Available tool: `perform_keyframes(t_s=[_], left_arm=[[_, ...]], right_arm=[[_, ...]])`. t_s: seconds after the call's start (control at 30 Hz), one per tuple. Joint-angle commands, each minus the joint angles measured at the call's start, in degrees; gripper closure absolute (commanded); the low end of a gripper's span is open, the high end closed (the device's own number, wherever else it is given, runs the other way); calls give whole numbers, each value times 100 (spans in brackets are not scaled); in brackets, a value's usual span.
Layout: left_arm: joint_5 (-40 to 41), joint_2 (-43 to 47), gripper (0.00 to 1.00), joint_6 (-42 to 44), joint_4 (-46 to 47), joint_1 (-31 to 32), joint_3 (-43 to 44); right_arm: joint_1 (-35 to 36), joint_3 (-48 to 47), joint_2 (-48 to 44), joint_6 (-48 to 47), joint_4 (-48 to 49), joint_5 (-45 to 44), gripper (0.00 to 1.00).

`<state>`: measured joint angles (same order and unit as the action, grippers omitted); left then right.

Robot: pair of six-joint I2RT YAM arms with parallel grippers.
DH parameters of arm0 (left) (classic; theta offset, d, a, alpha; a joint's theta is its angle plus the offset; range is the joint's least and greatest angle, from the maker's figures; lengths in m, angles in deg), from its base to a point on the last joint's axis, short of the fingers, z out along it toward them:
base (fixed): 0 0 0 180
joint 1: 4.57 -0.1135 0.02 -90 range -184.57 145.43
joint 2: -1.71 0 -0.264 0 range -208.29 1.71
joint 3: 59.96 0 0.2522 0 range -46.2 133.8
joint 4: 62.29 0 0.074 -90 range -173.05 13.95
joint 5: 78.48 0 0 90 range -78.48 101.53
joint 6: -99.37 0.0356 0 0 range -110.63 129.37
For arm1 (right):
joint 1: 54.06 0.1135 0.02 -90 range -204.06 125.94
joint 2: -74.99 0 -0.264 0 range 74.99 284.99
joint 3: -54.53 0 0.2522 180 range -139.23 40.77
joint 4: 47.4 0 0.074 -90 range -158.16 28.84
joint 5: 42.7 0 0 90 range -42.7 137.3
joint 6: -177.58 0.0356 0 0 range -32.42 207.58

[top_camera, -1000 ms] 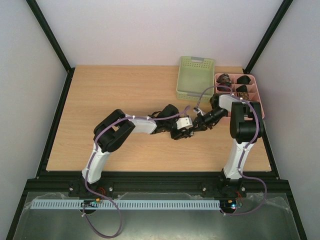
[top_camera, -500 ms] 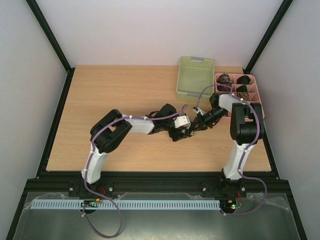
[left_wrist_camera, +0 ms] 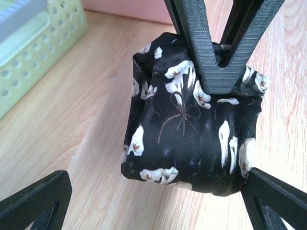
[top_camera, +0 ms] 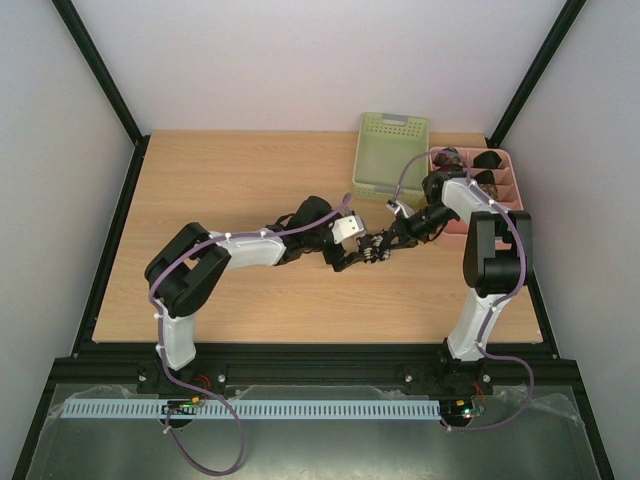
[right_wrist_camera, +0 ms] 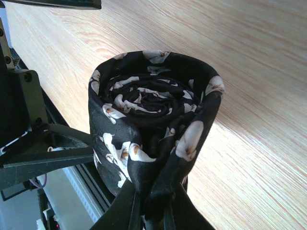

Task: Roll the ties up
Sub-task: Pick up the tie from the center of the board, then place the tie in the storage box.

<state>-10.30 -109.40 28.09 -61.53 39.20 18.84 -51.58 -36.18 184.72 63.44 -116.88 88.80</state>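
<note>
The pale wooden table (top_camera: 220, 200) sits inside plain white walls (top_camera: 300, 60), with a black frame (top_camera: 100, 75) running up the corners. Right of the table's middle hangs the rolled tie (left_wrist_camera: 192, 129), black satin with white flower shapes, wound into a tight spiral whose layers show at the open end in the right wrist view. The right gripper (right_wrist_camera: 151, 211) is clamped on a fold of the roll's outer edge. I cannot tell whether the roll's bottom touches the wood. The left gripper (left_wrist_camera: 153, 206) stands wide apart, one finger on either side of the roll and one fingertip touching its side. Behind them lies a green basket (top_camera: 391, 155), and just beside it, at the table's right edge, a pink tray (top_camera: 497, 195) with rolled bundles (top_camera: 449, 157) in its compartments. The right arm reaches across the tray's front edge, hiding part of it.
</note>
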Motion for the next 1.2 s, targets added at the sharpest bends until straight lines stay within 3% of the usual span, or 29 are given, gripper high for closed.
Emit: perform_keyframes(t_s=[0.0,0.37,0.67,0.93,1.17], left_arm=[[108,465,1,-223,155,-177,-85],[-247,1226,1,-464,-538,-887,-120],[-51,1609,0,-285,-960,-1236,-203],[-53,1364,1,-781,-1047,-1384,127],[-172,1280,0,-1243,-893,-1692,131]], right_arm=[[33,-408,-280,-343,-812,-13,99],[-156,-1730,-646,-1060,-1747,-645,99],[-1145,-3784,-416,-1594,-1782,-1824,99],[-1989,-4768,40,-2523,-1242,-2832,99],[-2021,-4947,570,-4003,-682,-3638,99]])
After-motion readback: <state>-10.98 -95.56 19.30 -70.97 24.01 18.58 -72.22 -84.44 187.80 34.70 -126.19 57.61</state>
